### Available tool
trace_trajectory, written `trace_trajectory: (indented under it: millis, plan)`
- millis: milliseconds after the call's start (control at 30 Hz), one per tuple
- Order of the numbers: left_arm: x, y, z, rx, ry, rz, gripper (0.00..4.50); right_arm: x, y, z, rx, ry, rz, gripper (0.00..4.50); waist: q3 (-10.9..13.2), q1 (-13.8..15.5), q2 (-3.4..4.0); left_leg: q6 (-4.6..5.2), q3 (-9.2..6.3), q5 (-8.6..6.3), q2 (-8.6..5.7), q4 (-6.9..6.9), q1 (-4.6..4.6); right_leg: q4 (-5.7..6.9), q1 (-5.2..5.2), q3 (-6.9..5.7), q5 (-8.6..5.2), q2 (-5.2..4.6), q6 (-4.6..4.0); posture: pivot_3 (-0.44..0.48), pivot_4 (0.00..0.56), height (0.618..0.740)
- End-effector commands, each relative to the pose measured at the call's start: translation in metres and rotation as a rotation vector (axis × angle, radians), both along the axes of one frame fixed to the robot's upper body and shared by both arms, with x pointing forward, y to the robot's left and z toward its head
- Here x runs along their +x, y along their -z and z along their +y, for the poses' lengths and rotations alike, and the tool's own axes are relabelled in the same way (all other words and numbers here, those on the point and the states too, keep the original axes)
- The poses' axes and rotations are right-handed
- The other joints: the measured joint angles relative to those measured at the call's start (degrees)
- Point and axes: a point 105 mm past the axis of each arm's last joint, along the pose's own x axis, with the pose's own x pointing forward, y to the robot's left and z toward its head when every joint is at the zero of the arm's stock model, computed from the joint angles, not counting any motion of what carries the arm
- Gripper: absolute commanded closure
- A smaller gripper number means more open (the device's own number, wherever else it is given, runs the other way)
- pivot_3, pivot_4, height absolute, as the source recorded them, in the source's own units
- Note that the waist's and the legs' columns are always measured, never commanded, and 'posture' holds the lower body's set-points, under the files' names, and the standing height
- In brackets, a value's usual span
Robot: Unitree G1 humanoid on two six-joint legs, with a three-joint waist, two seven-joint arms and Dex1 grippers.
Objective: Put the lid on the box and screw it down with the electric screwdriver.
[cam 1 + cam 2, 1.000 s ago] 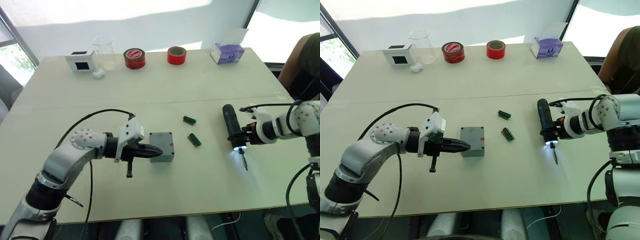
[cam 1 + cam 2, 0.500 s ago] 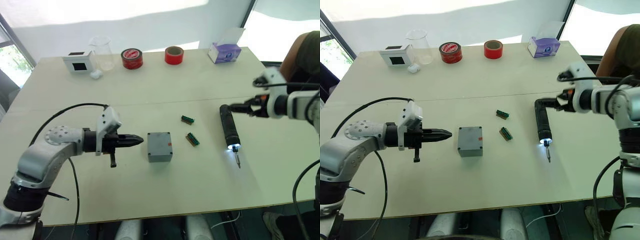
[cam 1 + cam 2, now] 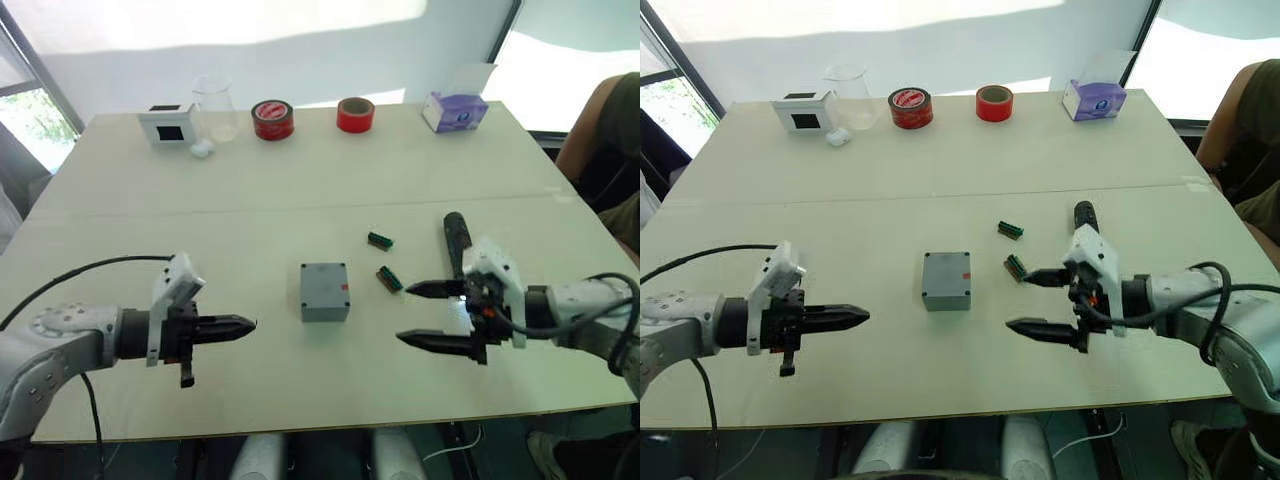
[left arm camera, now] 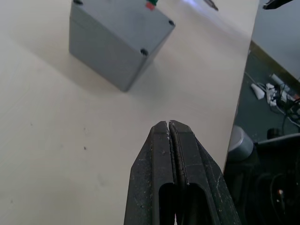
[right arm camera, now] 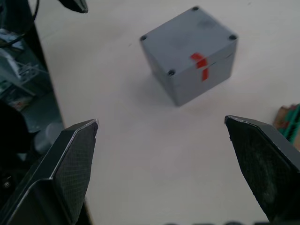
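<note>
the box [image 3: 324, 291] sits near the middle of the table [image 3: 300, 190], closed, with the lid [image 5: 187, 35] already seated on top; four dark screw holes show at the lid's corners, and a small red mark crosses the seam on the side facing the right arm. nothing touches it.

the left gripper [image 3: 243, 324] hovers at about 8 o'clock from the box, well apart from it, pointing toward it. its two black fingers [image 4: 173, 168] are pressed flat together with only a hairline seam between them, and they grasp nothing.

the right gripper [image 3: 418, 314] is at about 4 o'clock from the box, also apart from it and aimed back toward it. its fingers are spread wide, one tip well above the other in the head views, and the gap between them is empty.

the electric screwdriver [image 3: 456, 237] lies flat on the table at about 3 o'clock from the box, just behind the right gripper; its tip end is hidden by the gripper body, where a bluish glow shows.

two small green parts [image 3: 379, 240] lie between the box and the screwdriver.

along the far edge, at 12 o'clock, stand a white box with a black face [image 3: 166, 124], a clear beaker [image 3: 213, 103], two red tape rolls [image 3: 272, 118] and a purple tissue box [image 3: 455, 110].
</note>
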Motion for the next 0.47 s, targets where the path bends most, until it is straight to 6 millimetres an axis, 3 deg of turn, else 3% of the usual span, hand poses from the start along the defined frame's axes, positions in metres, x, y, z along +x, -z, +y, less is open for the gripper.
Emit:
trace_trajectory:
  millis: [33, 167, 467]
  plan:
    - [-0.009, 0.004, 0.000, 0.035, 0.023, -0.014, 4.50, -0.020, 0.002, 0.006, -0.006, -0.074, 0.027, 0.09, 0.0, 0.1, -0.01, 0.01, 0.00, -0.01, 0.02, -0.01, 0.00, 0.00, -0.02, 0.00, -0.01, 0.00, 0.01, 0.000, 0.150, 0.740]
    - [-0.017, 0.012, -0.001, 0.005, 0.015, 0.041, 4.50, -0.030, 0.006, 0.006, 0.004, -0.077, 0.061, 0.09, 0.0, 0.8, 0.00, 0.00, 0.02, -0.01, 0.03, 0.00, -0.01, 0.00, -0.07, 0.02, 0.00, -0.01, 0.00, 0.000, 0.150, 0.740]
    - [-0.019, 0.004, 0.011, -0.014, -0.033, 0.074, 4.50, -0.033, 0.016, 0.012, 0.027, -0.086, 0.068, 0.09, 0.0, 0.9, -0.02, -0.01, 0.01, -0.01, 0.04, 0.00, -0.02, -0.01, -0.08, 0.01, -0.01, -0.05, -0.03, 0.000, 0.150, 0.740]
